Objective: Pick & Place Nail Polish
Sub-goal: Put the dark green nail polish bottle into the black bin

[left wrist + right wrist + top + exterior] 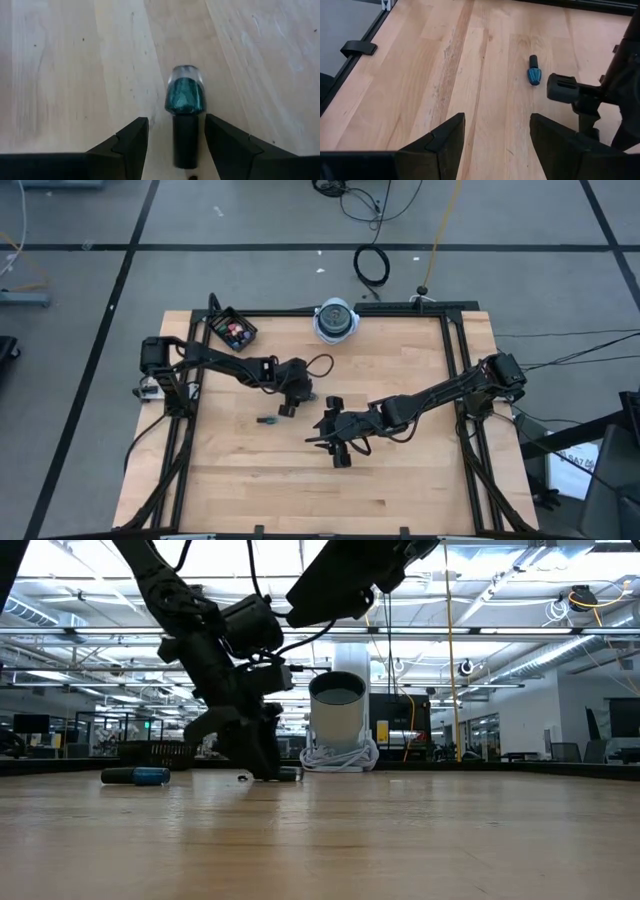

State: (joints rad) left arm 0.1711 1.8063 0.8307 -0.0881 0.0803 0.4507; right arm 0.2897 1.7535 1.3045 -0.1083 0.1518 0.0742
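A: Where's the left hand (176,145)?
B: Low over the tabletop (400,370), fingers spread, a teal nail polish bottle (185,107) lying on its side between them, dark cap toward the wrist, not gripped

A: And the right hand (496,145)?
B: Raised above bare wood, released, holding nothing

A: Any other polish?
B: A blue bottle (268,420) lies at about eight o'clock from the left hand; more sit in the black box (233,331) at the tabletop's eleven o'clock corner

Even bright overhead light, ceiling strip lights (300,560) glaring white in the low view, arms there in dark silhouette, near desk (320,840) softly blurred, left hand (173,142) edges unsharp, faint shadows
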